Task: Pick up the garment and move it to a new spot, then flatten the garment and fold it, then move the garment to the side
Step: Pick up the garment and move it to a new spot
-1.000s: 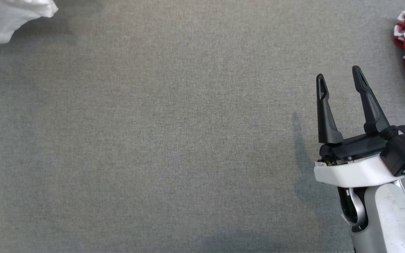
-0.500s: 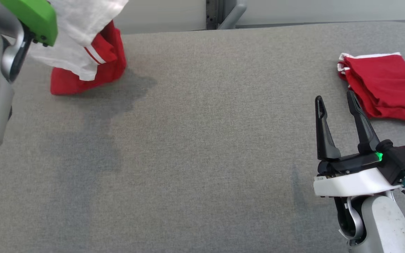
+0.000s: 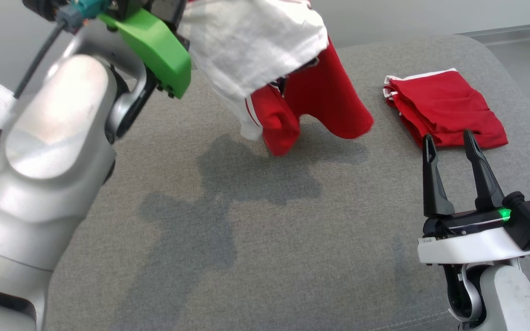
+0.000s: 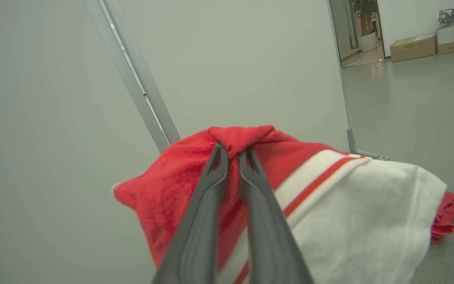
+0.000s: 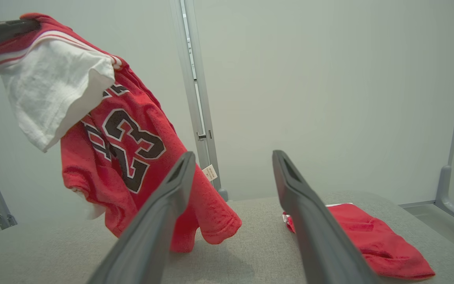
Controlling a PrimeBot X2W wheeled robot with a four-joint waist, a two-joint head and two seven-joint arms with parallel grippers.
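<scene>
Garment, a red jersey with white sleeves, is seen in the head view lifted above the grey table, hanging to the left of the folded red pile and not touching it. The right gripper is parked just on the near side of that pile, fingers spread wide with nothing caught between them. In the left wrist view, the left gripper is shown pinched tight on a bunched red fold of the garment, a white sleeve draped beside it. In the right wrist view, the garment is dangled left of the pile, a black 23 showing, and tbh whether its lowest hem touches the table can't be told.
</scene>
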